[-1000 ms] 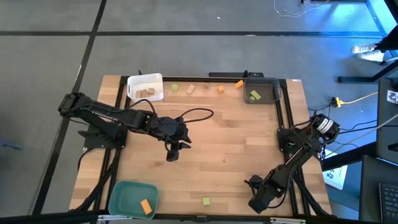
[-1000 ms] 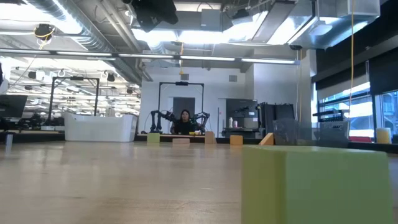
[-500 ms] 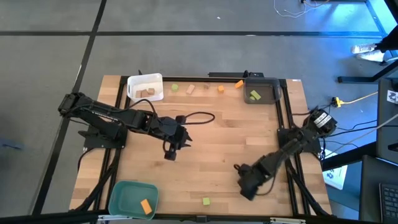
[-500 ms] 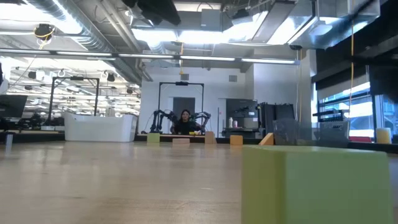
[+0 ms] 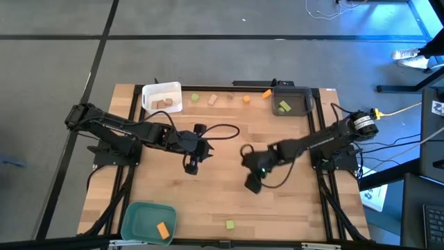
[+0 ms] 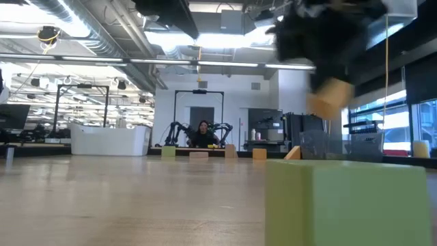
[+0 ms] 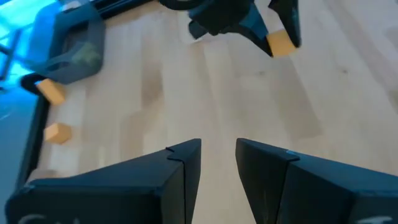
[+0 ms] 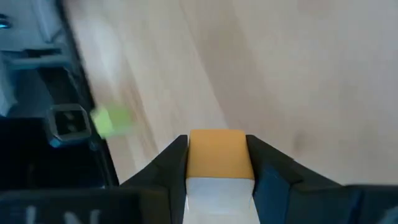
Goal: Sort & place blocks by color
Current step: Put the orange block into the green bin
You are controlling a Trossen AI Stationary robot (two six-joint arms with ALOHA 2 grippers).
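1. One orange block (image 8: pixel 219 154) sits clamped between the fingers of our right gripper (image 5: pixel 252 185), which hangs above the middle of the table (image 5: pixel 277 215); the left wrist view shows this same block (image 7: pixel 281 43) held clear of the wood, and the low view shows it (image 6: pixel 326 98) lifted well above the tabletop.
2. We see another orange block (image 5: pixel 162 230) lying inside the teal tray (image 5: pixel 139 217) at the near left corner.
3. We count three tan blocks (image 5: pixel 163 103) resting in the white tray (image 5: pixel 154 90) at the far left.
4. We find a light green block (image 5: pixel 284 106) in the grey tray (image 5: pixel 302 102) at the far right.
5. Loose along the far edge, between the white and grey trays, lie a green block (image 5: pixel 195 98), two tan blocks (image 5: pixel 212 99), and two orange blocks (image 5: pixel 245 99), the second orange one (image 5: pixel 266 93) just beside the grey tray.
6. A lone green block (image 5: pixel 229 224) rests near the front edge, well apart from everything else; it fills the low view's foreground (image 6: pixel 348 201).
7. Our left gripper (image 5: pixel 191 167) holds nothing, its fingers (image 7: pixel 180 165) parted with a narrow gap, and it hovers over the table left of centre, near the right gripper but apart from it.
8. A person (image 6: pixel 203 130) shows far off in the room beyond the table.
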